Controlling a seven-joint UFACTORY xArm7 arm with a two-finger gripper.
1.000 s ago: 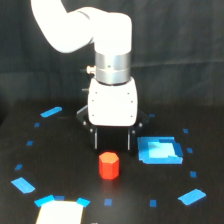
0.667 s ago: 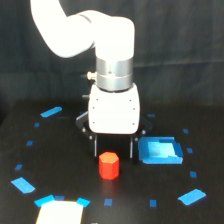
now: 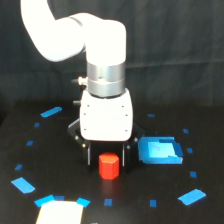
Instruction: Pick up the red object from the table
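So my pincer (image 3: 106, 159) is open around the red object (image 3: 108, 166). It sits on the bench (image 3: 60, 165), not squeezed or lifted yet.

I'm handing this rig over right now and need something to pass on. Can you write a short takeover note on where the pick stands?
Tool: lowered over the red object, jaws open, one dark finger on each side of it. Whether the fingers touch it cannot be told.
Red object: upright on the black table, not lifted, to the exterior view's left of the large blue square.
Done: tool lined up around the object.
Left: close the jaws on it and lift it off the table.
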